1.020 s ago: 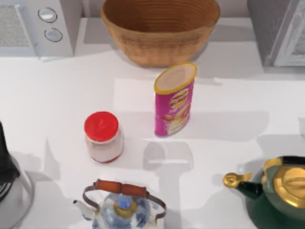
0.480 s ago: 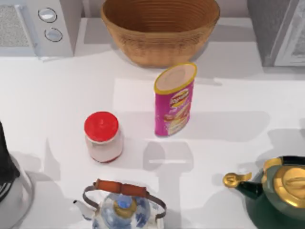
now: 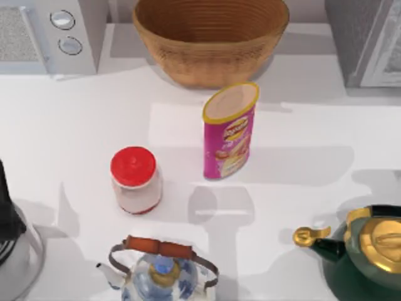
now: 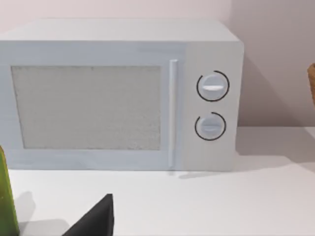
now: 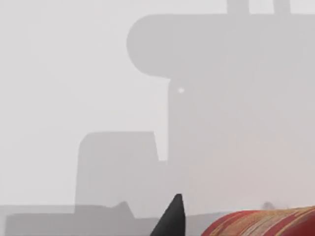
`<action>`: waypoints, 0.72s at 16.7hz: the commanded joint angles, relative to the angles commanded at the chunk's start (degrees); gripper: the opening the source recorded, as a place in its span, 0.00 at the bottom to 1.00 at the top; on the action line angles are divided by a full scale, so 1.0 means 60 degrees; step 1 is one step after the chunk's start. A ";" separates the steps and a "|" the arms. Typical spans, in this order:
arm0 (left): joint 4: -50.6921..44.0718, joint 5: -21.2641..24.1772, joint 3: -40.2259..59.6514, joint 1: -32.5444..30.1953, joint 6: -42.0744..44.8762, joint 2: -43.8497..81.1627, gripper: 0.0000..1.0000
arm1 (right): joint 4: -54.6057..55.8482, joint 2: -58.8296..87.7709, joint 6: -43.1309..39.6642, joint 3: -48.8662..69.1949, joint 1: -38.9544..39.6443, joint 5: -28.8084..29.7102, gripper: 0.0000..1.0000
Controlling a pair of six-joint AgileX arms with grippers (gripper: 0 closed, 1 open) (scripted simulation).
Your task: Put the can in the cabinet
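Nearest the lower edge of the top view stand a blue-and-white kettle (image 3: 161, 271) with a brown handle, a green teapot (image 3: 369, 254) with gold lid at the right, and a dark-topped vessel (image 3: 12, 241) at the far left. None of them has moved over the last second. What has changed is only shadow: the grey patch on the desk (image 3: 75, 132) at the right edge, above the teapot, has crept inward and widened. I judge that the right arm is starting to swing in overhead, so the reach for the can is only beginning.

A red-lidded jar (image 3: 134, 179) sits left of centre. The can (image 3: 229, 130) stands upright mid-desk, a little right of the jar and well apart from it, untouched and exactly where it stood a second ago.

Beyond it a wicker basket (image 3: 210, 37) sits at the back, a microwave (image 3: 47, 34) in the back left corner, and the cabinet (image 3: 366, 41) in the back right corner.

The left wrist view faces the microwave, with one dark fingertip low in frame; the right wrist view shows the white desk with shadows and one dark fingertip. I cannot tell how either arm's jaws are set.

The desk is plain white, the wall behind pale.
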 joint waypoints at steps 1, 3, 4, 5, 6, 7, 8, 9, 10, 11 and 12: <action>0.0000 0.0000 0.0000 0.0000 0.0000 0.0000 1.00 | 0.0000 0.0000 0.0000 0.0000 0.0000 0.0000 0.32; 0.0000 0.0000 0.0000 0.0000 0.0000 0.0000 1.00 | 0.0000 0.0000 0.0000 0.0000 0.0000 0.0000 0.17; 0.0000 0.0000 0.0000 0.0000 0.0000 0.0000 1.00 | 0.0000 0.0000 0.0000 0.0000 0.0000 0.0000 0.10; 0.0000 0.0000 0.0000 0.0000 0.0000 0.0000 1.00 | 0.0000 0.0000 0.0000 0.0000 0.0000 0.0000 0.02; 0.0000 0.0000 0.0000 0.0000 0.0000 0.0000 1.00 | 0.0000 0.0000 0.0000 0.0000 0.0000 0.0000 0.00; 0.0000 0.0000 0.0000 0.0000 0.0000 0.0000 1.00 | 0.0000 0.0000 0.0000 0.0000 0.0000 0.0000 0.00; 0.0000 0.0000 0.0000 0.0000 0.0000 0.0000 1.00 | 0.0000 0.0000 0.0000 0.0000 0.0000 0.0000 0.00; 0.0000 0.0000 0.0000 0.0000 0.0000 0.0000 1.00 | 0.0000 0.0000 0.0000 0.0000 0.0000 0.0000 0.00; 0.0000 0.0000 0.0000 0.0000 0.0000 0.0000 1.00 | 0.0000 0.0000 0.0000 0.0000 0.0000 0.0000 0.00; 0.0000 0.0000 0.0000 0.0000 0.0000 0.0000 1.00 | 0.0000 0.0000 0.0000 0.0000 0.0000 0.0000 0.00; 0.0000 0.0000 0.0000 0.0000 0.0000 0.0000 1.00 | 0.0000 0.0000 0.0000 0.0000 0.0000 0.0000 0.00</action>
